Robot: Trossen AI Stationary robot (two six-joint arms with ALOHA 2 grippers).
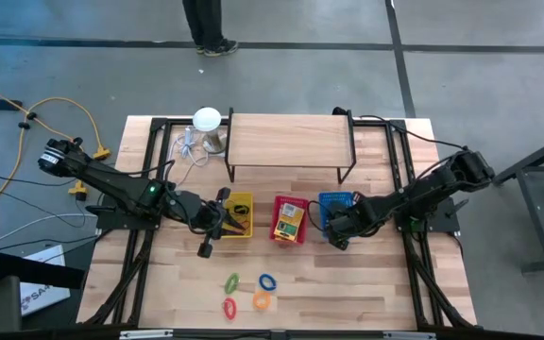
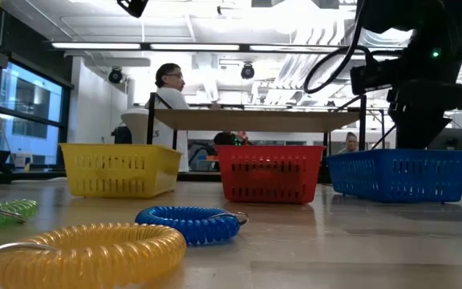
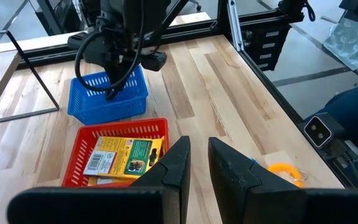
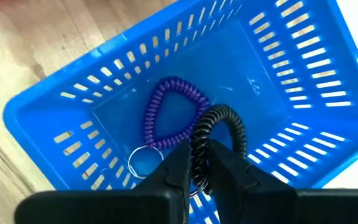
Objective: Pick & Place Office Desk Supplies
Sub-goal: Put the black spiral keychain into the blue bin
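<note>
My right gripper (image 4: 199,163) is over the blue basket (image 4: 166,93) at the table's right, shut on a black coil ring (image 4: 224,127). A purple coil ring (image 4: 169,112) with a metal key ring lies on the basket's floor. My left gripper (image 3: 199,160) is beside the yellow basket (image 1: 240,215), fingers nearly together and empty. The red basket (image 1: 289,219) holds yellow-and-green card boxes (image 3: 124,155). Green (image 1: 231,281), blue (image 1: 268,281), orange (image 1: 262,300) and red (image 1: 229,307) coil rings lie on the table near its front edge. My right gripper pinches one side of the black coil ring's loop (image 4: 199,144) between its two fingers, coming from above and pointing down into the blue basket. The rest of the loop stands out beyond the fingertips, above the basket's floor and beside the purple ring.
A wooden shelf on a black frame (image 1: 289,140) stands at the far side, with a white round-topped object with a cable (image 1: 206,121) to its left. The three baskets stand in a row mid-table. A person stands beyond the far edge (image 1: 211,28).
</note>
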